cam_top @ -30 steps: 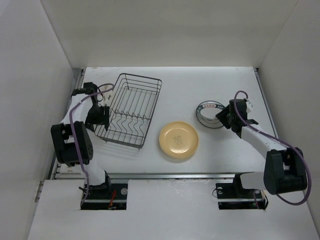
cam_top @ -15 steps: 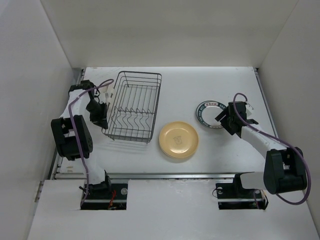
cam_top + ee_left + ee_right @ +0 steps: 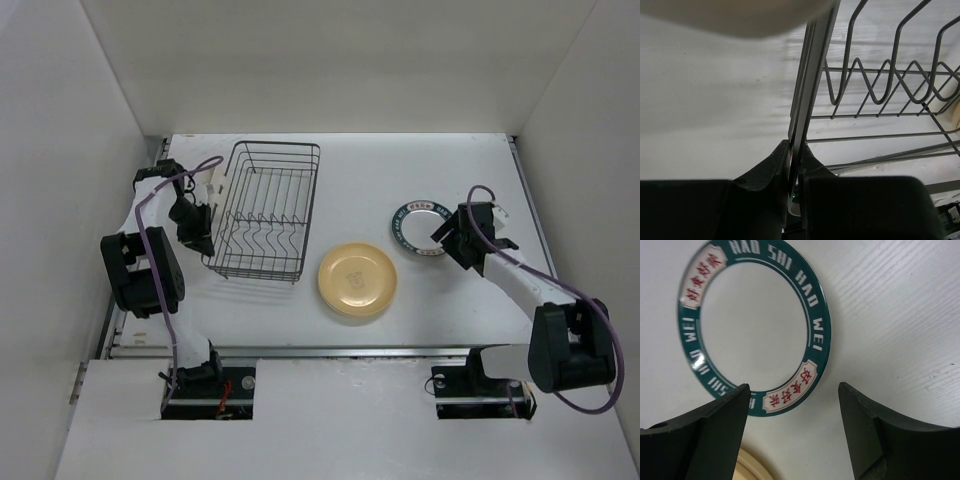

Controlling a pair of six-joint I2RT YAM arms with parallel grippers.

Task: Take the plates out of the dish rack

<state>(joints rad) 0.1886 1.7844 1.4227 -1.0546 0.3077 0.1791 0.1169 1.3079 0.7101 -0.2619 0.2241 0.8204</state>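
The dish rack (image 3: pixel 265 240) of dark wire stands at the table's left with no plates in it. My left gripper (image 3: pixel 208 250) is shut on the rack's near-left rim wire (image 3: pixel 807 90), and its fingers (image 3: pixel 771 162) pinch the wire from both sides. A yellow plate (image 3: pixel 357 279) lies flat in the middle of the table. A white plate with a dark teal rim (image 3: pixel 420 228) lies flat to its right. My right gripper (image 3: pixel 443 237) stands open just beside that plate (image 3: pixel 755 325), with its teal rim between its fingertips (image 3: pixel 735 400).
A small cream plastic piece (image 3: pixel 218 183) sits against the rack's far-left side. White walls close in the table on the left, back and right. The yellow plate's edge (image 3: pixel 752 467) shows low in the right wrist view.
My left gripper has shut on the rack's rim and the rack has swung and shifted slightly. My right gripper has opened wider and drawn back a little from the teal-rimmed plate.
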